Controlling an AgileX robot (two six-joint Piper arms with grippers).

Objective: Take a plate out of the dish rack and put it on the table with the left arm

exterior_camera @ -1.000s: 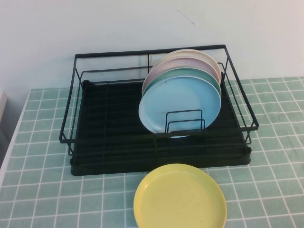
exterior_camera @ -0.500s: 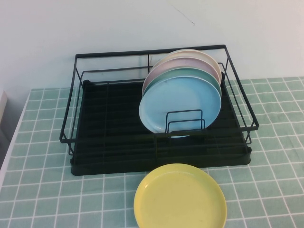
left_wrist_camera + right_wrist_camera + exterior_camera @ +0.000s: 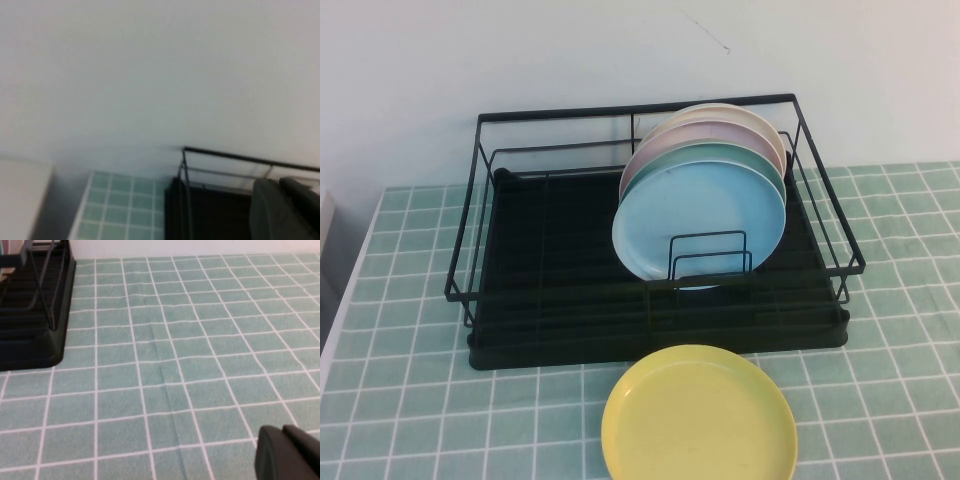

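Table: pale-green tiles; a yellow plate lies flat in front of the rack.
Rack: black wire, holding four plates on edge at its right half.
Plate: sky-blue, frontmost, upright behind a wire divider, face toward the camera; not yet taken.
Progress: nothing done; reach, grasp, lift and placing all remain.
Left gripper: near the rack's far-left corner; fingers shut, empty.
Right gripper: over bare tiles right of the rack; fingers shut, empty.

The plates are stood in the rack; another plate is laid at 6 o'clock on the table.
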